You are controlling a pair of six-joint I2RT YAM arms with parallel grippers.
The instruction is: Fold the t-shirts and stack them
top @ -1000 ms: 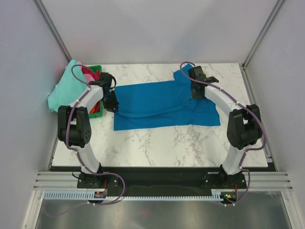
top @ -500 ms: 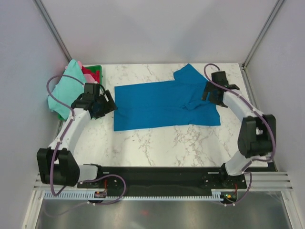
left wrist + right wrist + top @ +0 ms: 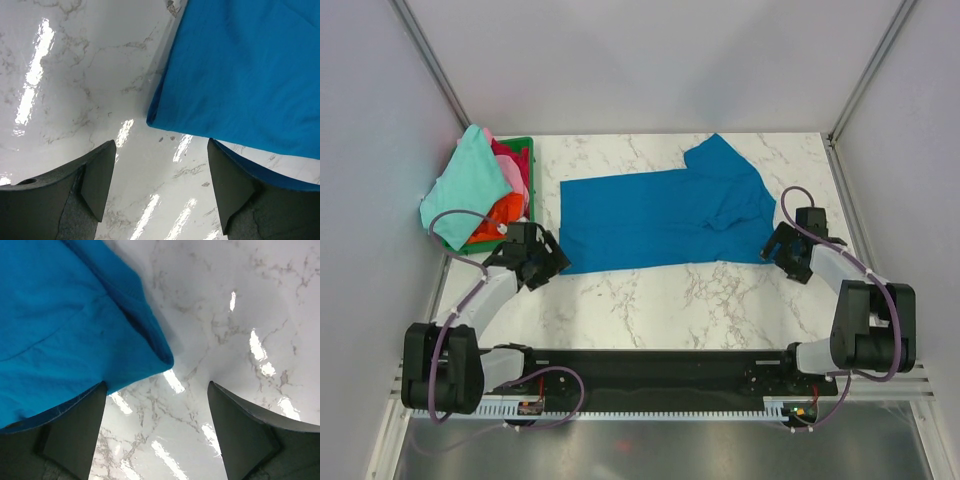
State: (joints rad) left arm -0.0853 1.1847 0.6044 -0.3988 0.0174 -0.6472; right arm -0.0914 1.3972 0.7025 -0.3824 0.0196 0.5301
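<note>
Left claw (image 3: pixel 551 259): jaws wide apart, nothing held; sits low over the table (image 3: pixel 650 300) at the lower left corner of the blue t-shirt (image 3: pixel 660 215)
Right claw (image 3: pixel 781 250): jaws likewise spread and empty, at the shirt's lower right corner
Blue t-shirt: spread flat across the middle of the marble, long axis left to right, one sleeve poking towards the upper right of the overhead frame
Other t-shirts: heaped at upper left in and over the green basket (image 3: pixel 523 143); mint-green one (image 3: pixel 465 185) on top, orange-red one (image 3: pixel 490 228) below, pink (image 3: pixel 512 175) and magenta (image 3: pixel 505 152) showing behind
Step in hand (judged): lining up on the two near corners for a first fold; nothing stacked yet
Next move calls for: lowering each claw onto its corner, pinching the cloth edge off the slick marble, then lifting both ends together so the fold stays even
Left wrist view adds: hem corner (image 3: pixel 151 120) lies just ahead of the gap between the fingers, flat against the table
Right wrist view adds: right corner (image 3: pixel 165 360) is rolled and doubled, so more than one layer may come up
Overhead only: basket pile and whole shirt outline; neither wrist view shows them
</note>
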